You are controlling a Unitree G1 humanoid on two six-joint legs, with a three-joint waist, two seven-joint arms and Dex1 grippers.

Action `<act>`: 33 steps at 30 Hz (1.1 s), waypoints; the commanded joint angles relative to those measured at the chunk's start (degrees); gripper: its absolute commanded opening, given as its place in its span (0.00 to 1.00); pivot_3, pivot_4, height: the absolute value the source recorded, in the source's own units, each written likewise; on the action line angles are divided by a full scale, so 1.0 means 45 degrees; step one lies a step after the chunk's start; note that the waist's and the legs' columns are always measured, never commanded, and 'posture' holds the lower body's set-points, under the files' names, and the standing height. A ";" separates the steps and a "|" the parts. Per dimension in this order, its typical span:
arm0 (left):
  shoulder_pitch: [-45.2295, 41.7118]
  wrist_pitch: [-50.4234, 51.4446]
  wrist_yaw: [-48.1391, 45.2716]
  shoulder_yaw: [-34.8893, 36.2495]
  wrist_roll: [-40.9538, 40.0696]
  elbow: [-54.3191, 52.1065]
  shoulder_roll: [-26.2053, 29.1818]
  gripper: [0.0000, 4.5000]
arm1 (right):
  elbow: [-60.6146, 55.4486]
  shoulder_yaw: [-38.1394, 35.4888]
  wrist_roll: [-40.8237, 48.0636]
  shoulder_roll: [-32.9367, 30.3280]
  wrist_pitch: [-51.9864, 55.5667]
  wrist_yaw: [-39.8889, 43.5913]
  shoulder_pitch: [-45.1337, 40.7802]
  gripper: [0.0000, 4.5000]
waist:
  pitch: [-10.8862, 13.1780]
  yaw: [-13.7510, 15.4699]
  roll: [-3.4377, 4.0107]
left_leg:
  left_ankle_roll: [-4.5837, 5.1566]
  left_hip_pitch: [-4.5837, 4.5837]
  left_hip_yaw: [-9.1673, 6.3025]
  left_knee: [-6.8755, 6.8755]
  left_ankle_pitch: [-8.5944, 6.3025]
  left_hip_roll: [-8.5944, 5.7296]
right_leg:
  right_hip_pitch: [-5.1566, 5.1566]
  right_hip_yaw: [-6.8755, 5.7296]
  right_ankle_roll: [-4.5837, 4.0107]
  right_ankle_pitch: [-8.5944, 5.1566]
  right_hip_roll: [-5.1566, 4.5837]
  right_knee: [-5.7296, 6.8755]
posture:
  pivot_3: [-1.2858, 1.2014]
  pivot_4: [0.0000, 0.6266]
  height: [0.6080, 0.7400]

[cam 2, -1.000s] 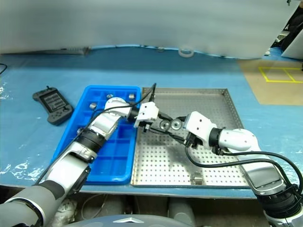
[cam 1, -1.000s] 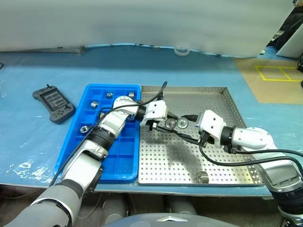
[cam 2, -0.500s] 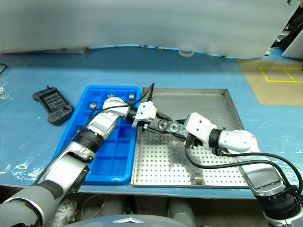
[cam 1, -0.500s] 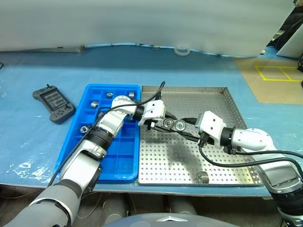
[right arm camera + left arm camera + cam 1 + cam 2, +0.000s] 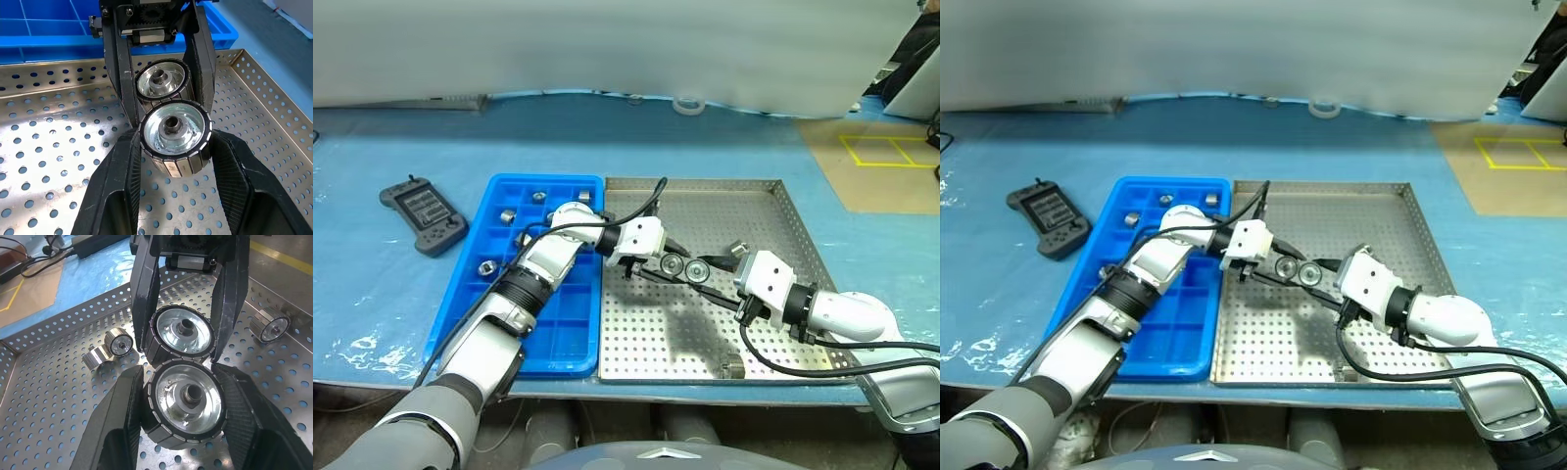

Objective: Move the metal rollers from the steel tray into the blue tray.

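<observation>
**— What's in the blue tray, there on the left of the counter?**

— About five metal rollers, each in its own cell, along the far end and the left side. The near cells are bare.

**— And the arms?**

— The left claw reaches just past the blue tray's edge, over the steel tray, clamped on a roller. Nose to nose with it, the right claw is clamped on a second roller. The two pieces are touching, or as near as I can tell.

**— Tight, that.**

— I'd want them to part first; a swing by either could knock the other's piece loose. The left has the short trip, so I'd draw it back over a bare cell and lower it until the roller sits inside before letting go. Meanwhile the right should hold level and wait its turn.

**— Anything left on the steel?**

— Two loose rollers just beyond the right wrist, and another against the near rim.
</observation>
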 commanded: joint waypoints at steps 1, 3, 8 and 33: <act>-0.0011 0.0022 0.0357 0.1331 0.0162 0.0423 0.2001 0.41 | 0.1353 -0.1354 -0.0708 -0.0514 0.0319 -0.0448 0.0873 0.38 | 0.0000 0.0028 0.0000 | 0.0001 -0.0001 0.0000 0.0000 0.0000 -0.0001 | 0.0001 -0.0001 0.0000 0.0000 0.0000 -0.0001 | 0.38 0.24 1.00; 0.0097 0.0173 0.0400 0.1423 0.0056 0.0207 0.2279 0.41 | 0.1494 -0.1333 -0.0644 -0.0506 0.0217 -0.0476 0.0893 0.38 | 0.0001 0.0045 -0.0002 | 0.0006 -0.0003 0.0000 -0.0001 0.0002 -0.0006 | 0.0000 -0.0001 0.0000 0.0000 -0.0001 -0.0001 | 0.40 0.24 1.00; 0.0461 0.1748 0.0123 0.1948 -0.0957 -0.0552 0.3230 0.41 | 0.2028 -0.1908 -0.0333 -0.0461 0.0078 -0.0778 0.0566 0.38 | 0.0002 0.0187 -0.0001 | 0.0007 -0.0004 -0.0002 -0.0013 0.0005 -0.0004 | -0.0011 -0.0003 0.0000 0.0000 -0.0001 0.0002 | 0.43 0.24 1.00; -0.0019 0.8932 0.1941 0.3779 -0.5096 -0.3096 0.2198 0.41 | 0.2578 -0.1009 -0.1451 0.0860 -0.0841 -0.1990 -0.1890 0.38 | 0.0033 0.0415 -0.0021 | 0.0007 -0.0023 0.0002 -0.0035 0.0013 -0.0044 | -0.0051 0.0012 -0.0006 -0.0001 -0.0016 0.0012 | 0.42 0.24 1.00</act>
